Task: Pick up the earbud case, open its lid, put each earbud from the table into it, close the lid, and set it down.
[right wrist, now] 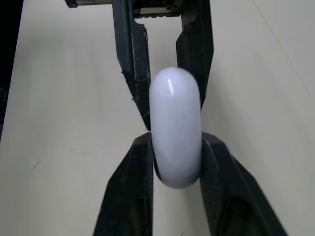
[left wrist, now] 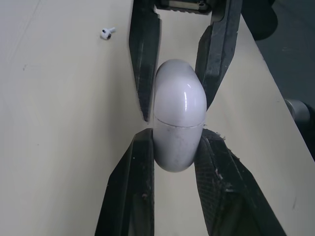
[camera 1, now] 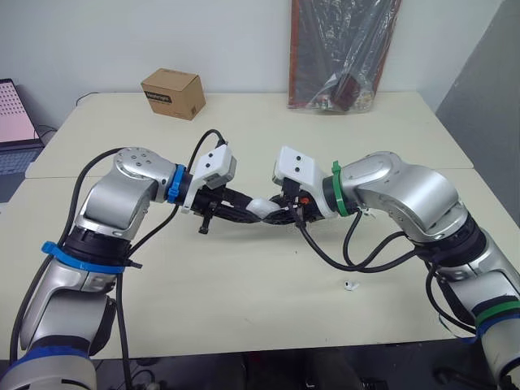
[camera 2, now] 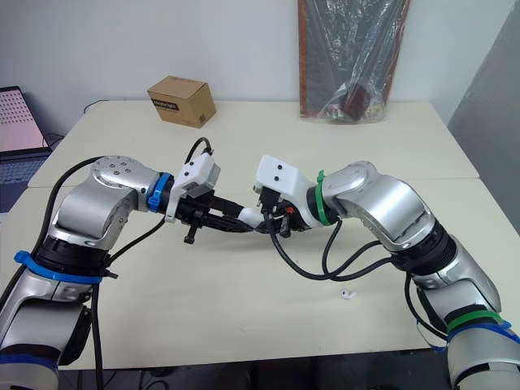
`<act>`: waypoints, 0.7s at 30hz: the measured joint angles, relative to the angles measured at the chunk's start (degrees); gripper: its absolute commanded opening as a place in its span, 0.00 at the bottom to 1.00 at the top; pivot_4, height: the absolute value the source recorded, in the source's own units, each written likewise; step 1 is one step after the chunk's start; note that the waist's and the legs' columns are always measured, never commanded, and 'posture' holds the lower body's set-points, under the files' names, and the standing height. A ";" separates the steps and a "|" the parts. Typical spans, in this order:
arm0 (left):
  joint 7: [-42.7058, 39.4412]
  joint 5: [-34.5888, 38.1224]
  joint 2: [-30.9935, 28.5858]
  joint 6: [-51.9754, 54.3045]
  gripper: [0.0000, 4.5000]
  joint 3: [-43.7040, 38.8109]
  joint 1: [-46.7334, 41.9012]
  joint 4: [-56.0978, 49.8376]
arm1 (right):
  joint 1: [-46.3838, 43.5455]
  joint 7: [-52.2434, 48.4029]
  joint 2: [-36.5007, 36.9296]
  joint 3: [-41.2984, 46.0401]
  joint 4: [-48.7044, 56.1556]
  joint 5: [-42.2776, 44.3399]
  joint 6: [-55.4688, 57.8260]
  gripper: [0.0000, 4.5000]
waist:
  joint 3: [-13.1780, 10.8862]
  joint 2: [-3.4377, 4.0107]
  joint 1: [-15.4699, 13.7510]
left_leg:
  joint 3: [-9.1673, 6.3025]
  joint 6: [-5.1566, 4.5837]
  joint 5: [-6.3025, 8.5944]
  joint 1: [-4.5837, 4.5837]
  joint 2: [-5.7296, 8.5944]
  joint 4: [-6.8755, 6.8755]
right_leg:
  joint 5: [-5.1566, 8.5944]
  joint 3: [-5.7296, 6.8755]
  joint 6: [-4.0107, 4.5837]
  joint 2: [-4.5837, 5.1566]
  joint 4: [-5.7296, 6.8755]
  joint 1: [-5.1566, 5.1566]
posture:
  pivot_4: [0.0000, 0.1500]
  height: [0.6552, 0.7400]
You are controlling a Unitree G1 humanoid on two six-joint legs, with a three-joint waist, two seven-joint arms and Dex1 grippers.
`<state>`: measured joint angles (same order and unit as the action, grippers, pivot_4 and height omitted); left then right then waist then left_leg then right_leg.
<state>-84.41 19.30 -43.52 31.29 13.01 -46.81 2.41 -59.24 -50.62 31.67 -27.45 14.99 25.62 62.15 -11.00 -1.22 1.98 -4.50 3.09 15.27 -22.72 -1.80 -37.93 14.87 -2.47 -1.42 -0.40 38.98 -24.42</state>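
Both pairs of jaws tight on one closed earbud case [left wrist: 179, 118] over the table [camera 1: 244, 301]

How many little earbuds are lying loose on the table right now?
1. A single white earbud lies on the table toward the robot's right, apart from the held earbud case. Another may be hidden from view.

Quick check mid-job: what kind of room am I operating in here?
Probably an office or lab workroom: pale tables pushed together by a plain wall, a laptop at the left edge, a cardboard box and a plastic-wrapped bundle at the back. The left gripper and right gripper both grip the earbud case.
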 measured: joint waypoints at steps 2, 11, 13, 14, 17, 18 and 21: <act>0.62 0.02 0.03 0.74 0.17 0.01 0.03 -0.23 | -0.01 -0.20 -0.07 0.30 0.35 0.01 -0.14 0.70 | 0.00 0.00 0.02 | 0.00 0.00 0.00 0.02 0.00 0.00 | 0.00 -0.01 0.00 0.00 0.01 0.00 | 1.00 1.00; 4.50 1.07 2.85 -1.87 0.17 -2.77 2.52 0.21 | 0.46 -2.97 2.06 3.08 3.63 1.62 -0.17 0.76 | 0.00 0.00 -0.08 | -0.04 0.00 0.00 0.01 0.02 -0.04 | 0.00 0.04 0.00 0.03 0.02 0.02 | 1.00 1.00; 5.42 1.40 3.79 -3.79 0.17 -4.29 4.02 0.27 | 1.18 -3.00 2.63 5.63 4.33 2.89 0.48 0.76 | 0.00 0.00 -0.11 | -0.04 0.00 0.00 0.01 0.02 -0.03 | -0.01 0.03 0.00 0.03 0.02 0.02 | 1.00 1.00; 5.64 1.83 4.21 -4.84 0.17 -5.07 4.79 0.42 | 1.78 -2.84 2.72 6.94 4.75 3.36 0.95 0.76 | 0.00 0.00 -0.10 | -0.04 0.00 0.00 0.01 0.02 -0.03 | -0.01 0.03 0.01 0.03 0.03 0.02 | 1.00 1.00; 6.34 3.71 6.29 -7.98 0.17 -8.03 7.47 1.47 | 3.74 -0.26 1.94 11.30 5.43 4.78 2.32 0.76 | 0.00 -0.01 -0.10 | -0.04 0.00 0.00 0.03 0.02 -0.03 | -0.01 0.03 0.01 0.03 0.04 0.04 | 1.00 1.00; 6.41 4.35 6.99 -8.59 0.17 -8.76 8.13 1.99 | 4.24 0.90 1.45 12.30 5.64 4.79 2.44 0.76 | 0.00 0.00 -0.10 | -0.03 0.00 0.00 0.03 0.02 -0.05 | -0.01 0.02 0.01 0.03 0.06 0.04 | 1.00 1.00; 7.34 6.39 9.88 -11.44 0.17 -11.27 10.35 3.88 | 5.91 6.09 -1.04 15.67 6.42 4.72 3.41 0.76 | 0.01 -0.01 -0.10 | -0.03 0.01 -0.01 0.04 0.02 -0.06 | -0.02 0.02 0.01 0.03 0.07 0.05 | 1.00 1.00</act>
<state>-77.06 25.69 -33.63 19.86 1.74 -36.46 6.29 -53.32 -44.53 30.62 -11.77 21.41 30.34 65.56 -10.99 -1.23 1.88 -4.53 3.10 15.26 -22.69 -1.78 -37.98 14.85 -2.45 -1.40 -0.37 39.05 -24.37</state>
